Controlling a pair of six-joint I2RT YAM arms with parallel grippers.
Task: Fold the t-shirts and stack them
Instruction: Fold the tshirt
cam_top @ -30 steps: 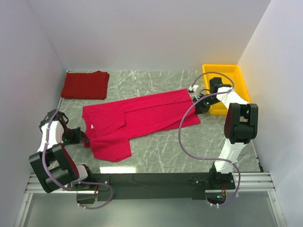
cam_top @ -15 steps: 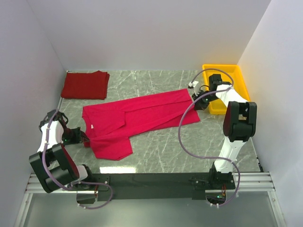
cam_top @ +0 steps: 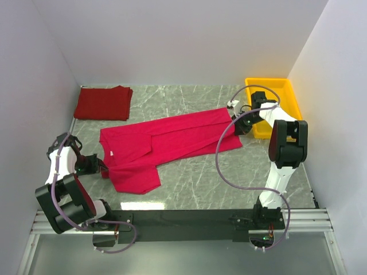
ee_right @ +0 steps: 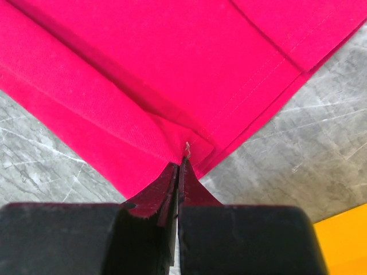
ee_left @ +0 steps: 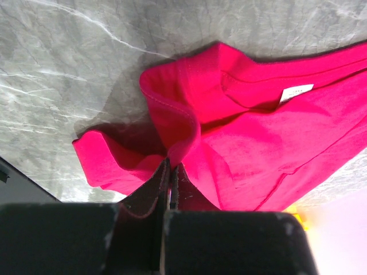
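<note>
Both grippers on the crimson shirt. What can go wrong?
Right gripper pinches only the tip of the crimson shirt's hem corner; it may slip when lifted.
Left gripper grips bunched cloth beside a curled sleeve; the fold may crease.
The yellow tray is close beside the right gripper; a swing might knock it.

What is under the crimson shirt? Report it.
The grey marbled table shows all round the crimson shirt, which lies partly folded on it. Anything beneath the spread cloth is covered and cannot be seen.
</note>
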